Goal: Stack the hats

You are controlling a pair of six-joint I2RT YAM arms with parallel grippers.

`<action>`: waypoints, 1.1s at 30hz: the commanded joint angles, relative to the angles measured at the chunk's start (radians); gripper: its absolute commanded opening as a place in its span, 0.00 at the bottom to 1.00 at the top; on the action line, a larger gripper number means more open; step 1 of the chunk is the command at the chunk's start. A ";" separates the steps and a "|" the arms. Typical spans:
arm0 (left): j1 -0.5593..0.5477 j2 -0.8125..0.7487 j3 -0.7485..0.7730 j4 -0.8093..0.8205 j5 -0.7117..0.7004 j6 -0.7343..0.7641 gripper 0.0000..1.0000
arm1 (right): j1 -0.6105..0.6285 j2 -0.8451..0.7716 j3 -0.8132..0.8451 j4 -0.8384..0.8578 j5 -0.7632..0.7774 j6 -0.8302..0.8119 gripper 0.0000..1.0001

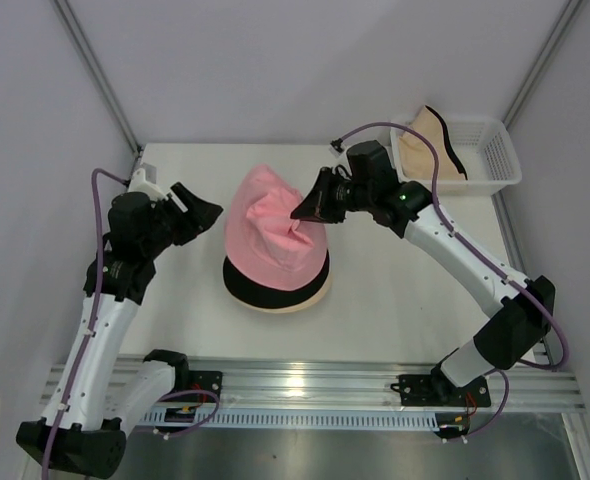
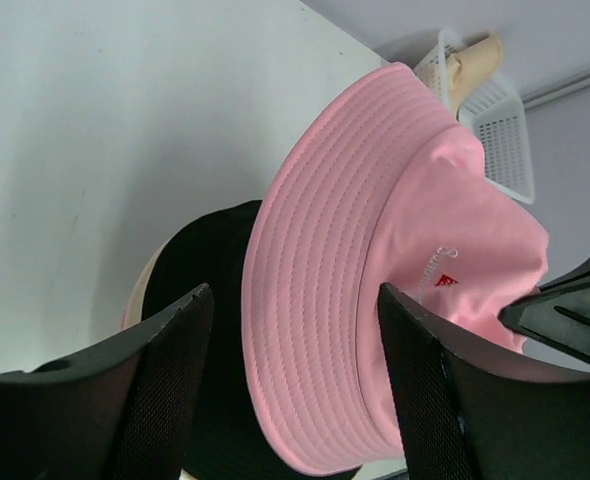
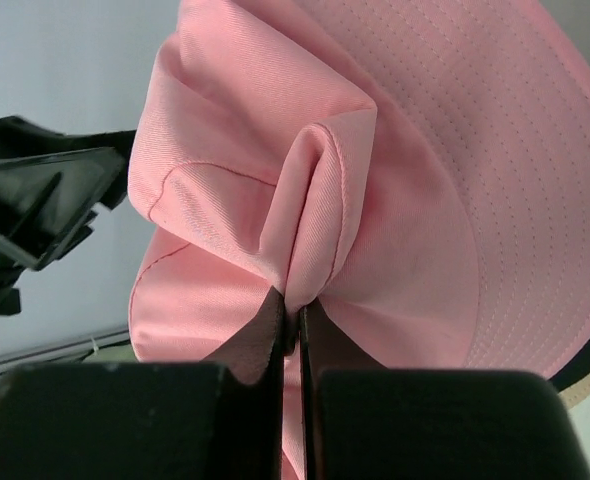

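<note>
The right hand [image 3: 295, 305] pinches a fold of the pink bucket hat [image 1: 270, 240], seemingly soft and light; the left hand [image 2: 295, 385], wide open and empty, could take its firmer brim.

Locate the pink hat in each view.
Top external: pink hat at centre, over the black hat.
Left wrist: fills centre-right.
Right wrist: fills most of the frame.
Shared landmark: right claw pinching its crown.
</note>
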 commanded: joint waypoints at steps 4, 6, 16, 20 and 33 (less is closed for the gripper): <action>0.033 0.046 -0.132 0.230 0.258 -0.104 0.72 | 0.009 0.020 0.060 0.041 -0.065 -0.043 0.04; 0.033 0.072 -0.179 0.263 0.304 -0.138 0.74 | 0.010 0.023 0.063 0.039 -0.072 -0.043 0.04; 0.039 0.072 -0.285 0.425 0.404 -0.193 0.71 | 0.025 0.062 0.066 0.024 -0.080 -0.052 0.04; 0.044 0.071 -0.332 0.488 0.440 -0.227 0.49 | 0.025 0.063 0.062 0.027 -0.071 -0.052 0.04; 0.064 -0.053 -0.293 0.260 0.260 -0.092 0.25 | 0.000 0.026 0.051 -0.033 -0.045 -0.118 0.53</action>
